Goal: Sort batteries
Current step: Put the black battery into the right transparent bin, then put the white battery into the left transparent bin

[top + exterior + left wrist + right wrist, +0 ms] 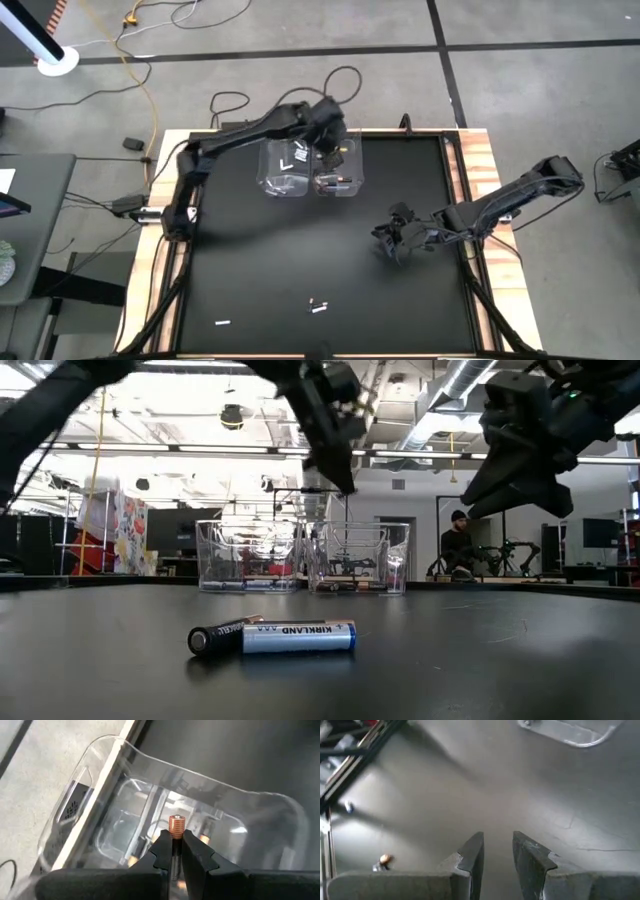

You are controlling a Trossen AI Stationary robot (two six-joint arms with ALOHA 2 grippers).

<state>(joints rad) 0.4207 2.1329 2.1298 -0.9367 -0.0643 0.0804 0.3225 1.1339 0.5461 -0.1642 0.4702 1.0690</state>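
My left gripper (pixel 174 851) hovers over the right of two clear plastic bins (pixel 337 172) at the far side and is shut on a dark battery with a copper-coloured end (pixel 176 825). Both bins hold batteries on their floors: white ones in the left bin (pixel 294 160), dark ones in the right bin (pixel 340 181). My right gripper (pixel 497 851) is open above bare table at the right (pixel 397 240). Loose batteries lie flat near the near edge: a dark one (pixel 215 638) and a white one (pixel 298 636) side by side at an angle, and another white one (pixel 222 323). My left gripper pinches the dark battery between its two fingertips (pixel 192 851), just below the copper-coloured end (pixel 176 831). That end sticks out beyond the fingertips, and the battery lies along the fingers. It is lifted clear, above the open top of the right bin (pixel 165 780). The fingers point down.
The table (pixel 260 270) is black with a raised wooden rim (pixel 478 200). The two bins (pixel 248 557) (pixel 358 557) stand side by side near the far edge. Wide bare surface lies between the bins and the loose batteries. A person sits in the room behind (pixel 456 545).
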